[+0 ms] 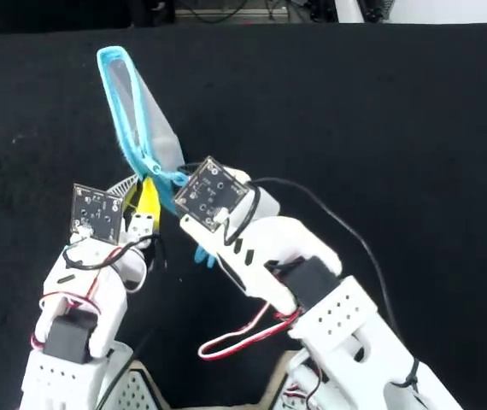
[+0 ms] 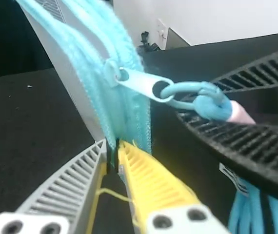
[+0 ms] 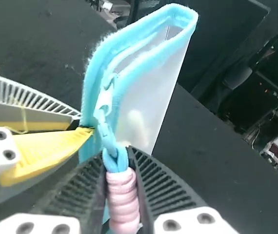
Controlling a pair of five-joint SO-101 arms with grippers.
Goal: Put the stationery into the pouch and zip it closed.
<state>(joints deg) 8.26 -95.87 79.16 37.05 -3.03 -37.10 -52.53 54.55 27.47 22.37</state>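
White printed-plastic arms, black servos. Left arm (image 1: 81,299): red, white and black wires, square camera board (image 1: 96,212); left gripper (image 2: 112,146) one grey ribbed finger, one yellow. Right arm (image 1: 312,290): black cable (image 1: 346,229), red-white wire loop (image 1: 235,338); right gripper (image 3: 115,155) black ribbed fingers.

The near end of the pouch (image 1: 145,111) hides beneath the left hand (image 1: 145,190) and the right hand (image 1: 182,179). The pull cord (image 3: 109,157) disappears between the right hand's fingers (image 3: 163,190). A pale shape (image 3: 135,119) inside the pouch, just beyond that hand, is too blurred to identify
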